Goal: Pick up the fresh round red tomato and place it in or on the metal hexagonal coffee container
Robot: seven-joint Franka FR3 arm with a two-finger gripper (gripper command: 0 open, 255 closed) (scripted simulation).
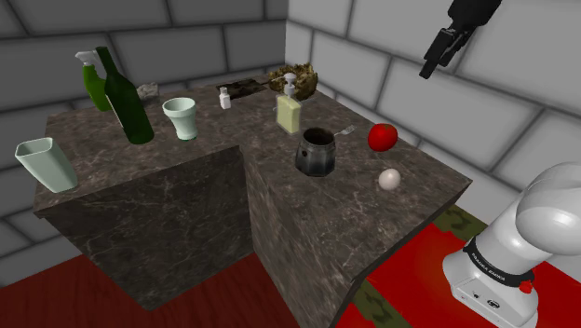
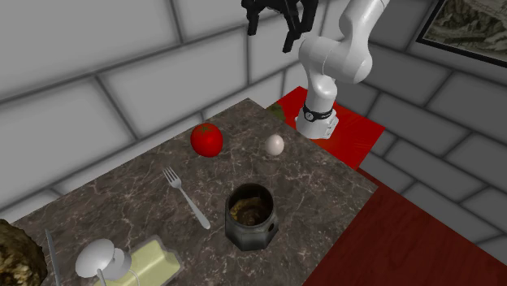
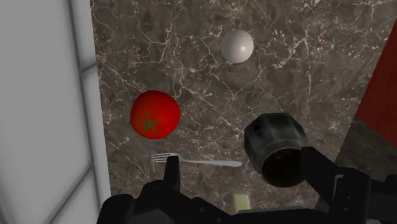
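A round red tomato [image 1: 383, 137] [image 2: 206, 139] [image 3: 154, 114] rests on the dark marble counter [image 1: 307, 214], close to the grey block wall. The dark metal hexagonal coffee container [image 1: 315, 152] [image 2: 251, 214] [image 3: 277, 148] stands upright with its mouth open, a short way from the tomato. My black gripper [image 1: 434, 58] [image 2: 273, 26] [image 3: 245, 175] hangs high above the counter, open and holding nothing. Through the wrist view, tomato and container lie far below the spread fingers [image 3: 172, 173].
A white egg [image 1: 389, 179] [image 2: 275, 145] [image 3: 237, 46] and a fork [image 2: 185, 197] [image 3: 197, 160] lie near the tomato. A soap dispenser [image 1: 290, 110], green bottle [image 1: 128, 101], spray bottle [image 1: 92, 78], cup [image 1: 182, 118] and pale vase [image 1: 45, 163] stand farther along the counter.
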